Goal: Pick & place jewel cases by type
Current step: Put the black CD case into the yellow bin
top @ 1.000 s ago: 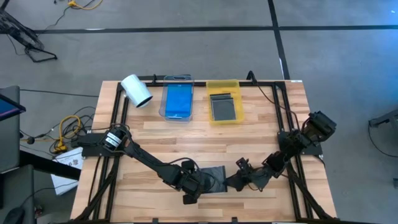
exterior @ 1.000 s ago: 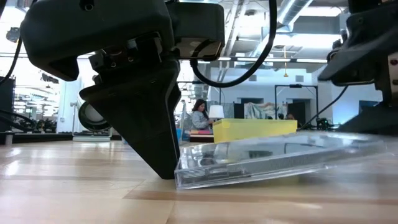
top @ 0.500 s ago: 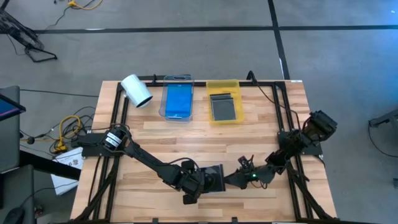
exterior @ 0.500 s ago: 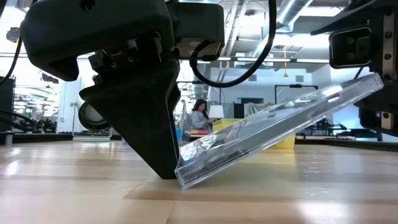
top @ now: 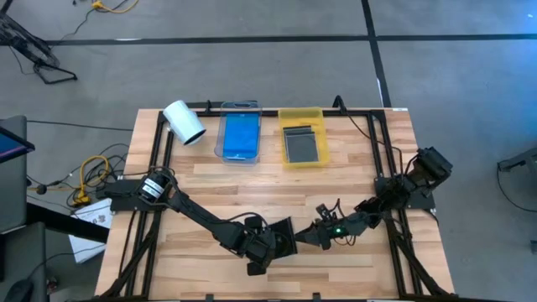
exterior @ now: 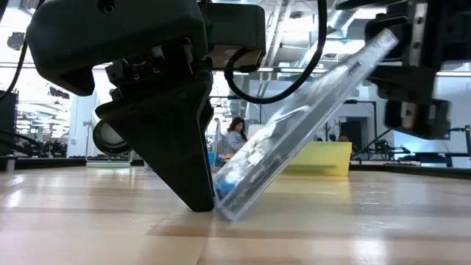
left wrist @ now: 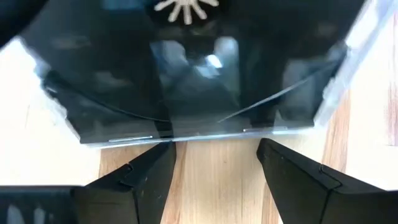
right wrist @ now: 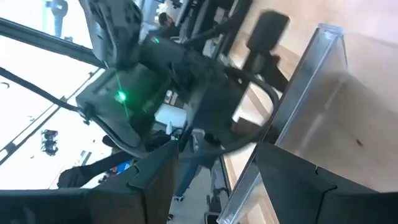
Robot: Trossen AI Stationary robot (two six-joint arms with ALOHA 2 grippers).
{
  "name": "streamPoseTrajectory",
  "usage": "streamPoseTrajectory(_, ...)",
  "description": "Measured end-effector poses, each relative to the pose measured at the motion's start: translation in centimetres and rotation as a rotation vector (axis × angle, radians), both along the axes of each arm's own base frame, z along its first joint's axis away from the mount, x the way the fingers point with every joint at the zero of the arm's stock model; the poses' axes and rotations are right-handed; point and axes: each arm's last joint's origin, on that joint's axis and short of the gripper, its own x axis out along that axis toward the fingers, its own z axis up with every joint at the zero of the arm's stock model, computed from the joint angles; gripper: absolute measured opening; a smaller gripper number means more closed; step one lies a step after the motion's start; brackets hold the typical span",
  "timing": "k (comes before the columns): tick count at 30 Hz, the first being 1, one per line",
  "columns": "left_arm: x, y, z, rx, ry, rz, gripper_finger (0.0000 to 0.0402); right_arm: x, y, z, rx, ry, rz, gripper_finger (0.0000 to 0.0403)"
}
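Note:
A clear jewel case (exterior: 294,140) with a dark inlay stands steeply tilted at the table's near middle, between my two grippers. Its lower edge (exterior: 229,210) rests on the wood; its upper edge (exterior: 383,40) is raised toward the right. My left gripper (top: 273,248) stands open, fingertips down on the table at the case's lower edge. My right gripper (top: 304,238) comes from the right, open, with the raised edge between its fingers. My left gripper touches the case's lower edge (left wrist: 205,134), which butts against the tips of its two spread fingers (left wrist: 163,150). The fingers point steeply down from above. That edge stays on the table. My right gripper has the case's raised edge (right wrist: 273,143) between its fingers, coming about level from the table's right. The case leans on one finger (right wrist: 292,180); the other finger (right wrist: 155,180) stands clear of it.
At the far side stand a clear tray (top: 240,137) with a blue case in it, a yellow tray (top: 303,143) with a dark case, and a white roll (top: 184,122). A person (exterior: 237,136) sits in the room beyond the table.
My right gripper has risen, gone toward my left gripper and tipped. The case's right edge has swung up from nearly flat to steep, while its left edge has stayed on the table against my left gripper's finger.

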Motion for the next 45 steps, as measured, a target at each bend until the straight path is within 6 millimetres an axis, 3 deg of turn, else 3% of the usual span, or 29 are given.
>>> streamPoseTrajectory(18, 0.1, 0.1, 0.0, 0.014, -0.01, 0.007, 0.0233, 1.5, -2.3, 0.2, 0.028, -0.018, 0.113, 0.0221)
streamPoseTrajectory(45, 0.2, 0.2, 0.0, 0.024, -0.021, 0.01, 0.0233, 1.9, -3.2, 0.1, -0.017, -0.022, 0.133, 0.0208)
